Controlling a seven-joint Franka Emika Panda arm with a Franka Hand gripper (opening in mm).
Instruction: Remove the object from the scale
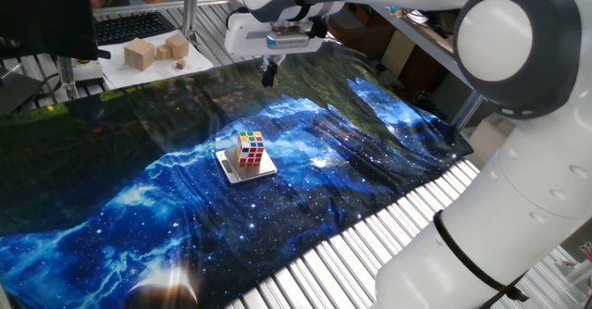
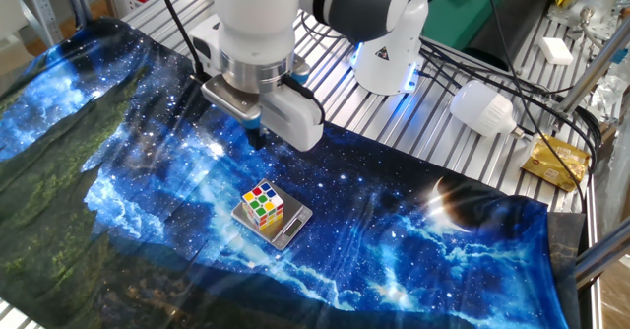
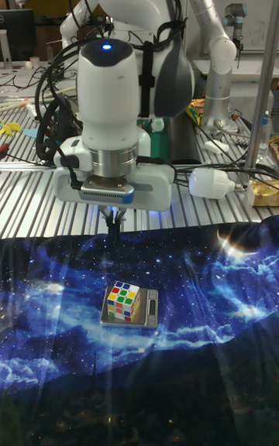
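The object, a small puzzle cube [image 1: 250, 149] with coloured stickers, stands upright on the scale [image 1: 228, 167], a thin silver-grey plate on the blue galaxy cloth. The cube [image 2: 263, 204] covers the left part of the scale [image 2: 294, 228], and the tall fixed view shows the cube [image 3: 122, 300] on the scale [image 3: 150, 311] with a small display. My gripper [image 1: 269, 78] hangs above the cloth beyond the cube, clear of it, fingers together and holding nothing. It is up and left of the cube in the other fixed view [image 2: 256, 136] and above it in the tall view [image 3: 114, 235].
A white tray [image 1: 118, 72] with plain wooden blocks [image 1: 140, 54] sits at the far left beside a keyboard [image 1: 129, 26]. The robot base [image 2: 387, 57], a white bulb-shaped thing [image 2: 482, 108] and a yellow packet [image 2: 554, 162] lie on the ribbed metal table past the cloth's edge.
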